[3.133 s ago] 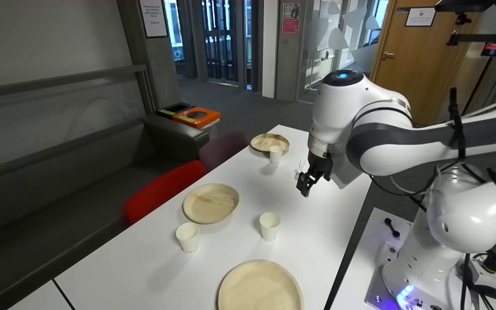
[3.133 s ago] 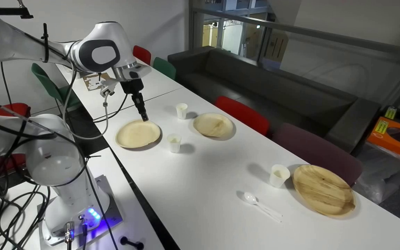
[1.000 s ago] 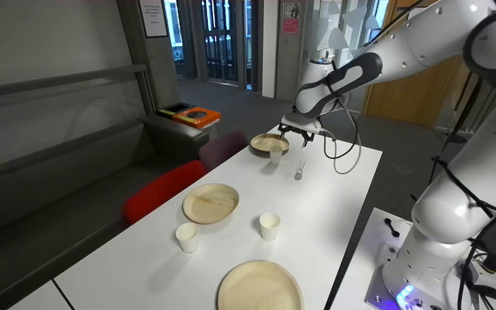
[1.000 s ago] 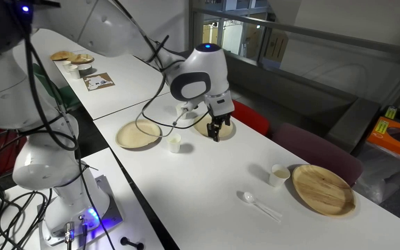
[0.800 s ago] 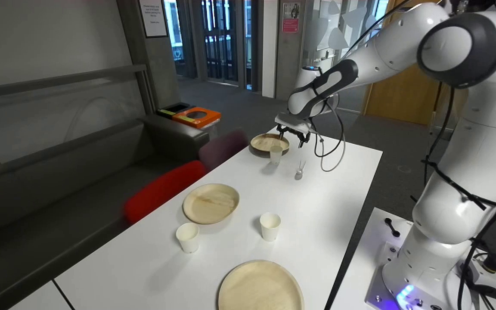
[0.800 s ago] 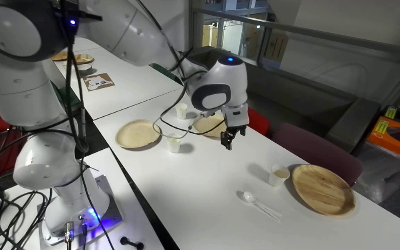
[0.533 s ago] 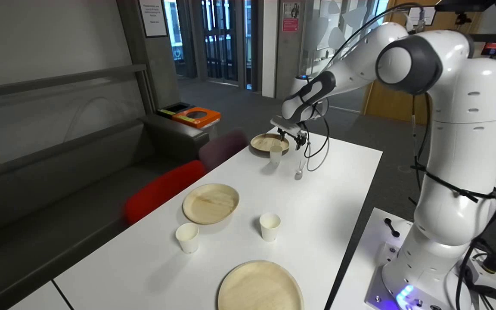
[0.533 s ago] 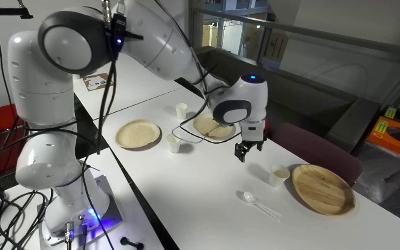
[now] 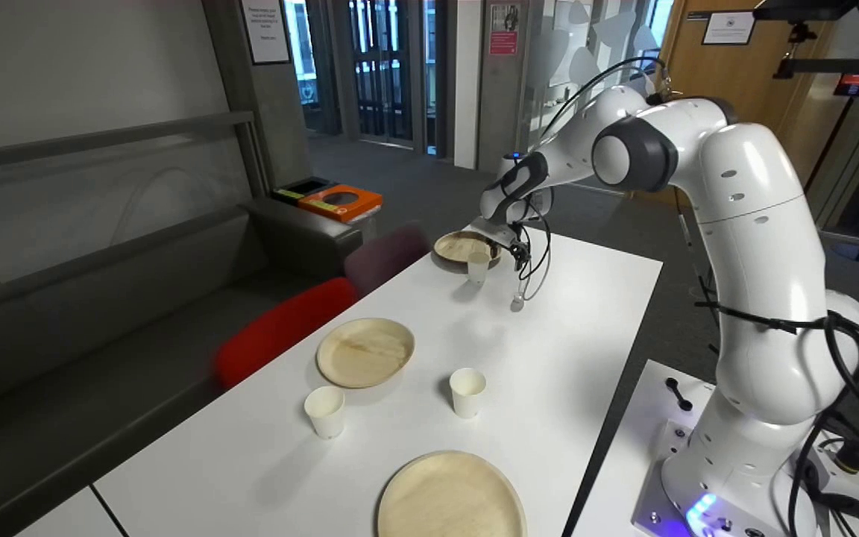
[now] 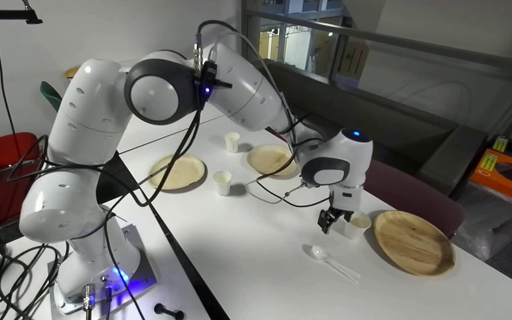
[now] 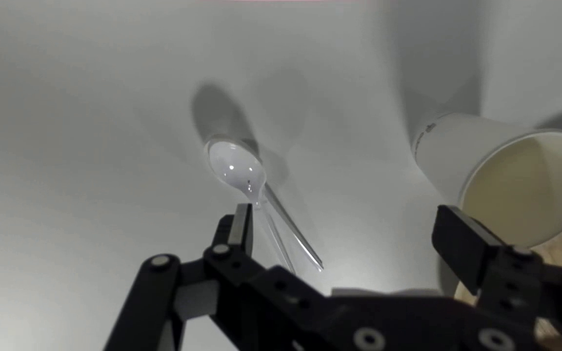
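My gripper (image 11: 344,212) is open and empty, with its two fingers wide apart. It hovers above the white table beside a paper cup (image 11: 456,146); it also shows in both exterior views (image 10: 337,222) (image 9: 508,256). In the wrist view the right finger overlaps the cup's rim; I cannot tell whether they touch. A white plastic spoon (image 11: 237,168) lies near the left finger, with a second thin handle (image 11: 295,231) beside its own. The spoon (image 10: 320,253) and upright cup (image 10: 356,229) also show in an exterior view. A wooden plate (image 10: 416,244) lies beyond the cup.
Further along the white table stand two more cups (image 9: 325,412) (image 9: 467,392) and two round plates (image 9: 366,352) (image 9: 450,500). A red chair (image 9: 284,328), a purple chair (image 9: 388,261) and a grey sofa line the far side. Cables hang from the arm.
The arm has swung along the table from above the plates and cups at one end to the spoon and cup at the other. The gripper has come lower. The tableware has not moved.
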Controlling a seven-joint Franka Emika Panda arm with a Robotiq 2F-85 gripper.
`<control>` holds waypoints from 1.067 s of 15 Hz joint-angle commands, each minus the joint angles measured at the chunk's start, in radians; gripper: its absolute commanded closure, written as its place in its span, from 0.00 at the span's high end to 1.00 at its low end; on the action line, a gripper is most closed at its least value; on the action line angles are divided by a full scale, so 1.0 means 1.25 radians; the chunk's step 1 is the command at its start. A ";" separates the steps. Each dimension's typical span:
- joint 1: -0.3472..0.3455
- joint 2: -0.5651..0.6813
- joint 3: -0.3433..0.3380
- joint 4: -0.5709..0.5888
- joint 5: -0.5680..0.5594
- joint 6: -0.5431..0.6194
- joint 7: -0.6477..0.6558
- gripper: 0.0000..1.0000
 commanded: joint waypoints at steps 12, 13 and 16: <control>-0.073 0.108 -0.043 0.125 0.051 -0.098 -0.261 1.00; -0.075 0.109 -0.043 0.125 0.056 -0.098 -0.281 1.00; -0.075 0.110 -0.042 0.125 0.058 -0.098 -0.293 1.00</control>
